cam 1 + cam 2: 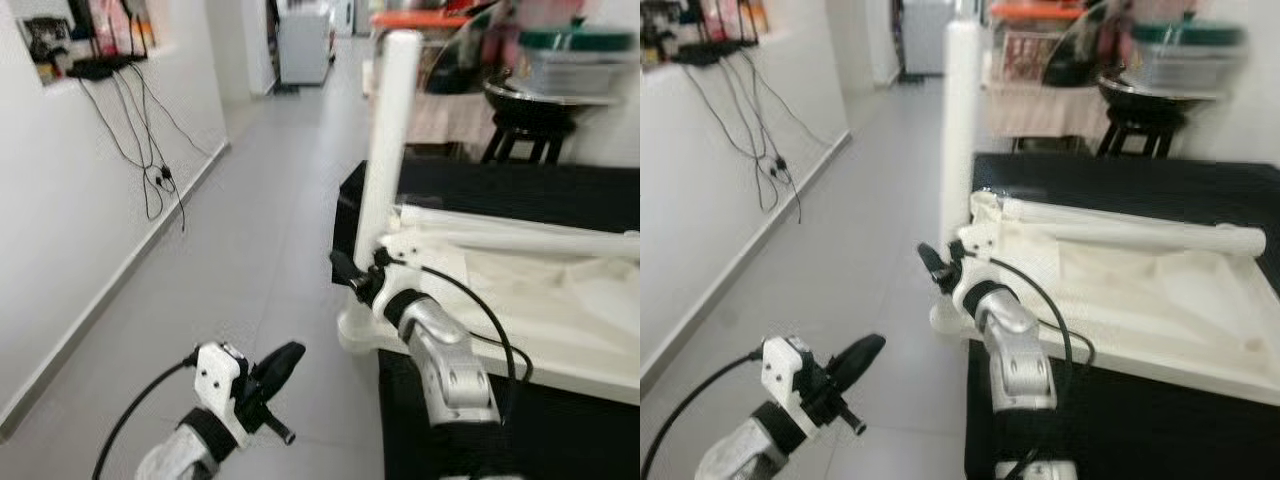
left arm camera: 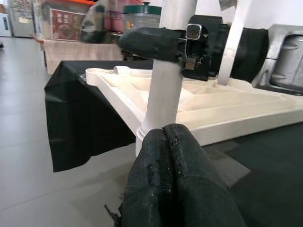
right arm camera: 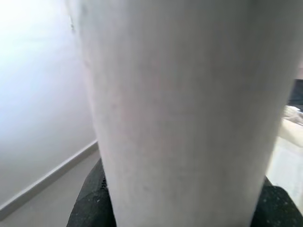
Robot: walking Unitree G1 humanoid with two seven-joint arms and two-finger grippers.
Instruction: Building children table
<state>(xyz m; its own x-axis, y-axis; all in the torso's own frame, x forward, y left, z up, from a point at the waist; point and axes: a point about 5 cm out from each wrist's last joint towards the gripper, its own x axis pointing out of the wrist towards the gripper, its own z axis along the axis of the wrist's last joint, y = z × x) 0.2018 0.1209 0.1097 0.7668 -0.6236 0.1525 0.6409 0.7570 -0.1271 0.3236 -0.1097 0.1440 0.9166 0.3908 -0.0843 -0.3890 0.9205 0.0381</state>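
- Right gripper [image 1: 362,277] hugs the tall white plastic table leg [image 1: 388,130] low down. The leg stands up in the corner of the upside-down white plastic tabletop [image 1: 1160,290].
- To do it well: keep leg straight & push down till it sits tight.
- Left gripper [image 1: 285,362] is squeezed shut w/ nothing in it, hanging over the grey tile floor [image 1: 250,230].
- Tabletop lies on a black cloth [image 1: 1120,180]. White wall w/ black cables [image 1: 150,150] nearby.
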